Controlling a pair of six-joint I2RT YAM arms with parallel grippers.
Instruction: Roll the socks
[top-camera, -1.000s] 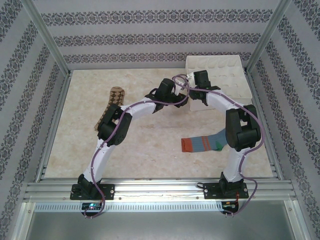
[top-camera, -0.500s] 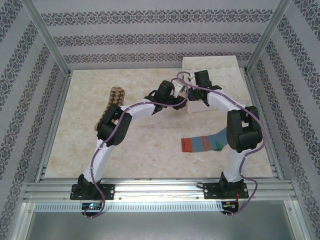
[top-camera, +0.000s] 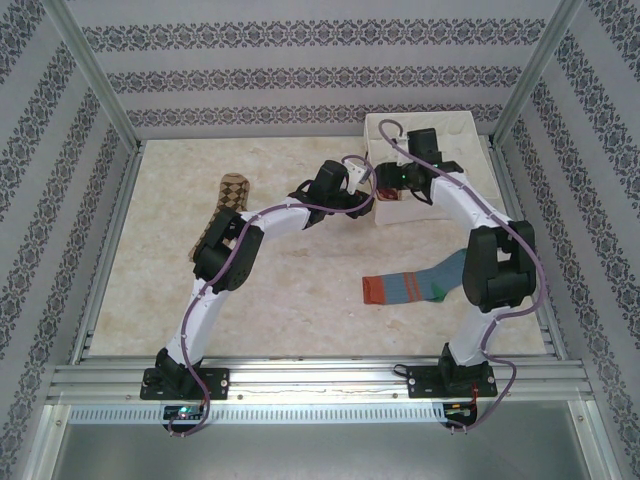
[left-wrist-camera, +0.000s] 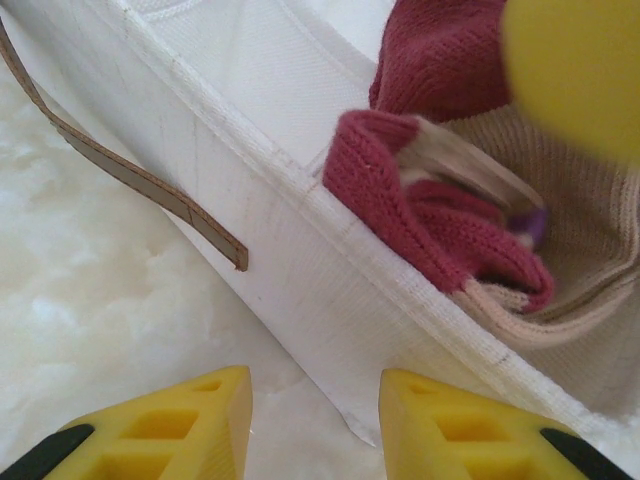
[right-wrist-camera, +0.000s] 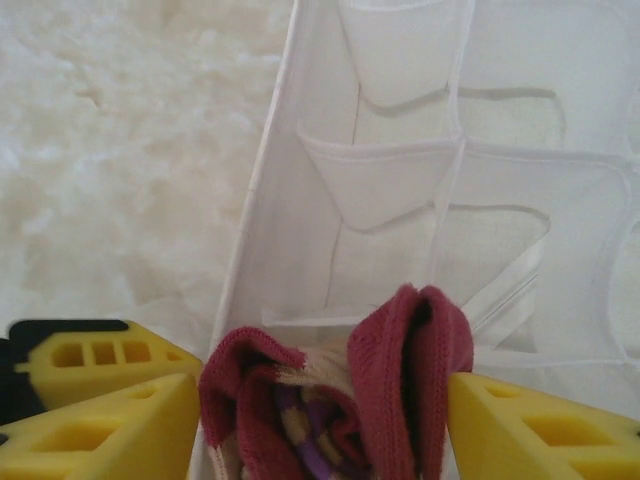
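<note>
Now the rolled sock (right-wrist-camera: 410, 350), released by the right gripper (right-wrist-camera: 325, 415), has been brought into the box's (right-wrist-camera: 278, 150) near corner, stowing nearly done; the left gripper (left-wrist-camera: 315, 420) is held part open outside.

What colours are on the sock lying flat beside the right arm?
Orange end, then blue and teal stripes on the flat sock; clearest in the top external view.

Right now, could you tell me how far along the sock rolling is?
Done: the red-cuffed sock is rolled. In hand: nothing; the right gripper has released it in a box compartment; the left gripper is open beside the box wall. Left: the striped sock and argyle sock lie flat, unrolled.
</note>
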